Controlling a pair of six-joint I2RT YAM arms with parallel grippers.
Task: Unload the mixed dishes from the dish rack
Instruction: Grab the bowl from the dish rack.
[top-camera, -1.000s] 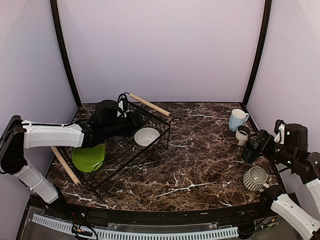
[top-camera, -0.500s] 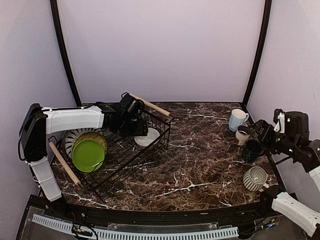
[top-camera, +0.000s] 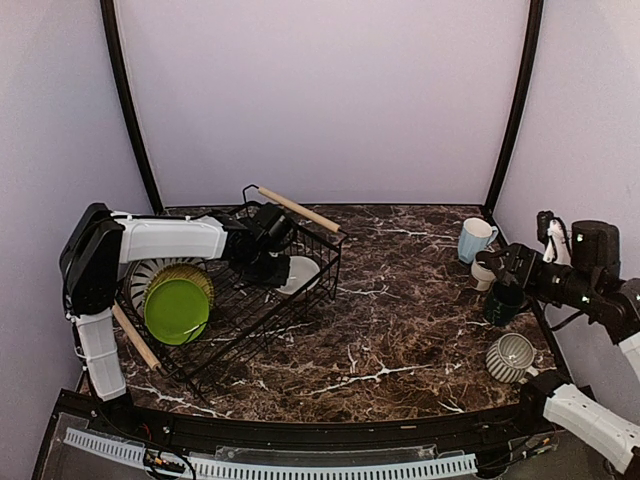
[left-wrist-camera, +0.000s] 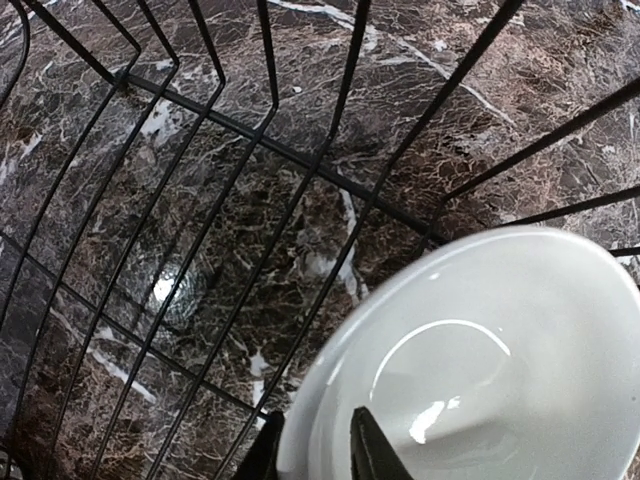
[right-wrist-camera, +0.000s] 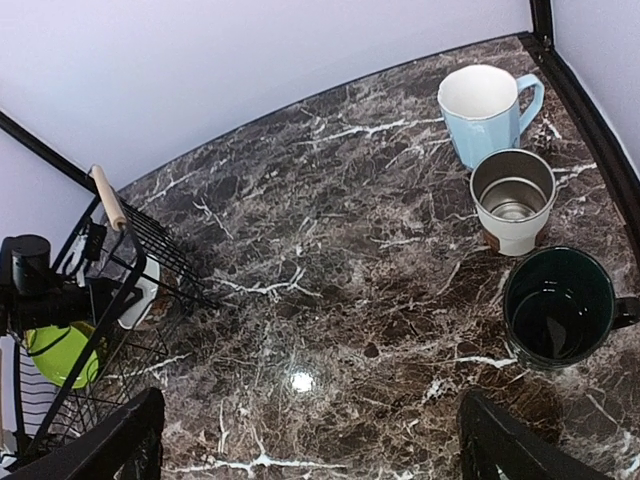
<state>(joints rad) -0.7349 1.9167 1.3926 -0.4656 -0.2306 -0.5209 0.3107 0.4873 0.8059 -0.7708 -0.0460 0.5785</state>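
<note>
Left gripper (left-wrist-camera: 312, 448): down inside the rack (top-camera: 232, 322). Its fingers (left-wrist-camera: 368, 452) sit one inside and one outside the bowl (left-wrist-camera: 480, 370) rim, drawn narrow; looks like a pinch on it.
Bowl: rack's far right corner, tilted against the wires.
Right gripper (right-wrist-camera: 310, 400): fingers spread wide, empty, above the worktop's right edge near the blue cup (right-wrist-camera: 482, 112).
In rack: bowl, plus green plate (top-camera: 176, 310) at the left end.
Risk 1: thin rim grip on smooth glaze, so the bowl may swing or slip when lifted.
Risk 2: rim snags the wires or the wooden handle (top-camera: 298, 210), and the rack drags along.
</note>
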